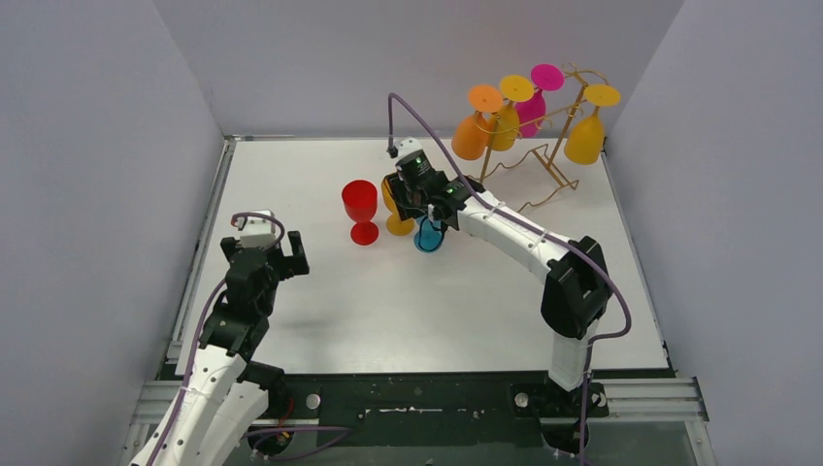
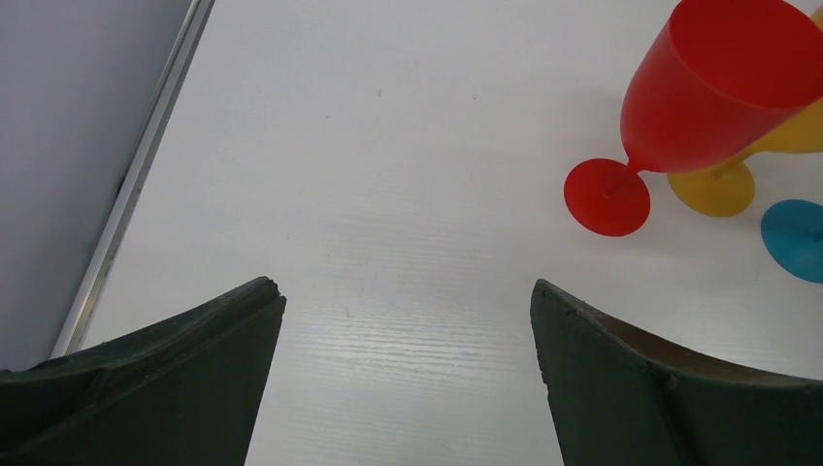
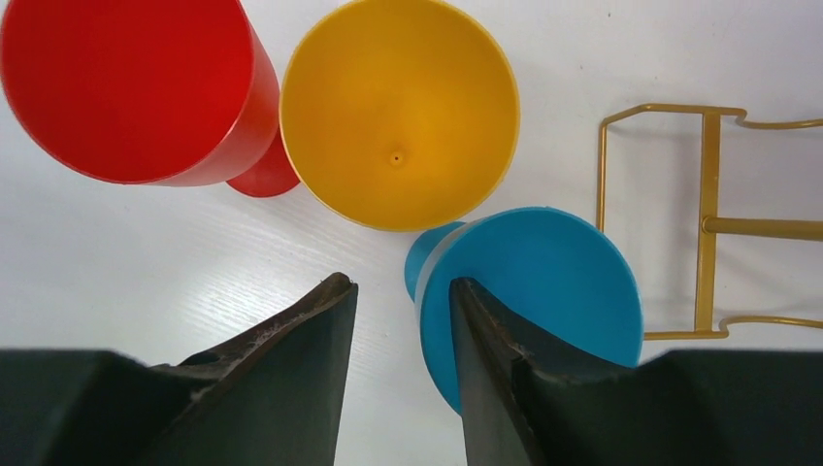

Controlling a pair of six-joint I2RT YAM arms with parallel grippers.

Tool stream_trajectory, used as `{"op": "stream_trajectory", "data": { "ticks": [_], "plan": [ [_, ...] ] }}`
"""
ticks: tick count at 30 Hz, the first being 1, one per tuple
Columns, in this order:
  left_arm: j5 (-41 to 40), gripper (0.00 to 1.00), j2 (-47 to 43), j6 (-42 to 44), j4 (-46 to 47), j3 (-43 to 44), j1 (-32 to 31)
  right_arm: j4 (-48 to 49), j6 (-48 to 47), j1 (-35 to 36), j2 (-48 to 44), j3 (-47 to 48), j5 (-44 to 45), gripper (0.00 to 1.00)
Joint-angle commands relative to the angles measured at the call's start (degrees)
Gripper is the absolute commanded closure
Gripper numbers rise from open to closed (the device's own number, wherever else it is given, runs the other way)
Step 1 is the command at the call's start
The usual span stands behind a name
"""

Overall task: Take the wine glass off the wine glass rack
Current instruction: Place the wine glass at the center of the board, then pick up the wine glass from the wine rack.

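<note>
Blue wine glass (image 1: pixel 428 237) is off the rack. It stands upright on the worktop (image 1: pixel 388 311), mid-table, just beside a yellow glass (image 1: pixel 394 225) and near a red glass (image 1: pixel 360 206). The three form a tight cluster; the wrist views show the bases close together but not touching.

Right gripper (image 1: pixel 430 216) is at the blue glass's rim, slanting down. In the right wrist view the right gripper (image 3: pixel 400 286) has its jaws apart, with bare worktop showing in the gap. The blue wine glass (image 3: pixel 543 282) has its rim edge right at the inner face of one finger (image 3: pixel 485 369). Can't tell if it touches; nothing is clamped.

Wine glass rack (image 1: pixel 543 170) is at the far right of the worktop, behind the right arm. Four glasses hang on it bowl-down: orange (image 1: pixel 471 136), amber (image 1: pixel 503 126), magenta (image 1: pixel 531 112) and yellow (image 1: pixel 584 139). Its base wire (image 3: pixel 708 175) shows in the right wrist view, apart from the blue glass.

Left gripper (image 1: pixel 264 254) is at the left side, well apart from the glasses. Its jaws are spread wide over bare worktop and hold nothing. The left wrist view shows the red glass (image 2: pixel 718 87) ahead and to the right.
</note>
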Motion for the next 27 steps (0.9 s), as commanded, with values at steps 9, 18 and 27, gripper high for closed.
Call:
{"op": "stream_trajectory", "data": {
  "ticks": [9,18,27],
  "plan": [
    [0.7,0.03,0.2,0.6,1.1,1.1,0.3,3.4,1.9,-0.2,-16.5,-6.0,0.0,0.52],
    [1.1,0.03,1.4,0.6,1.1,1.3,0.3,15.7,9.7,-1.0,-38.3,-29.1,8.5,0.26],
    [1.7,0.03,3.1,0.8,1.1,1.6,0.3,16.2,14.0,-9.7,-47.1,-39.6,18.3,0.09]
  ]
}}
